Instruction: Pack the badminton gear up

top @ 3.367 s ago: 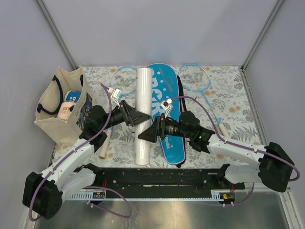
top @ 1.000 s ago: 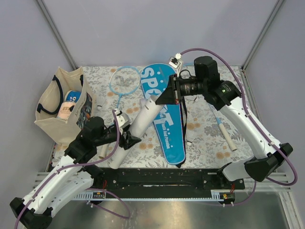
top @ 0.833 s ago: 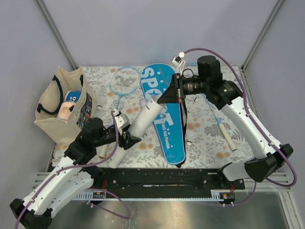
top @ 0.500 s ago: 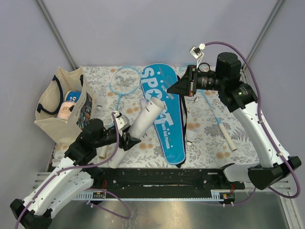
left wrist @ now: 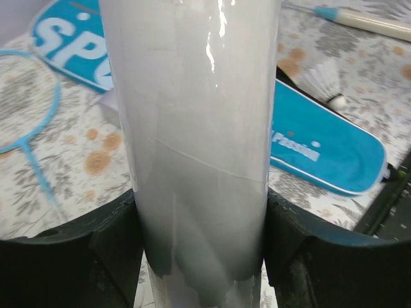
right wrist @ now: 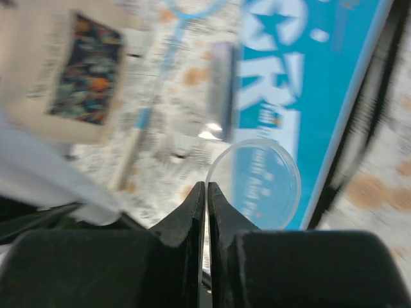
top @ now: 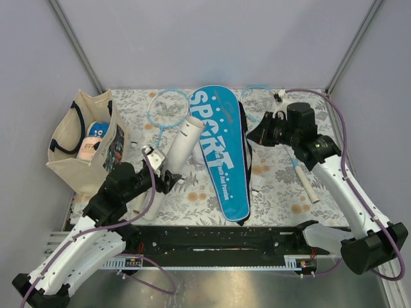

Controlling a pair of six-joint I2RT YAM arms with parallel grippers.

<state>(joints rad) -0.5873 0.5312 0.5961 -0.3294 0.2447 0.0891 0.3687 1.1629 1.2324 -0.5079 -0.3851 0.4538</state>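
Looking down from above, the right gripper (top: 252, 135) has sunk to just right of the blue racket-shaped cover (top: 221, 160). The long white tube (top: 180, 146), clasped low by the left gripper (top: 168, 182), has swung its open end leftward. One light-blue racket (top: 166, 106) lies left of the cover, a second racket (top: 307, 187) right of it.

Left wrist: black jaws stand spread around the glossy cylinder, touching both sides. One feathered shuttlecock (left wrist: 324, 83) lies beside the cover.

Right wrist, blurred: jaws are pressed together, pinching one clear round lid (right wrist: 257, 186) by its rim.
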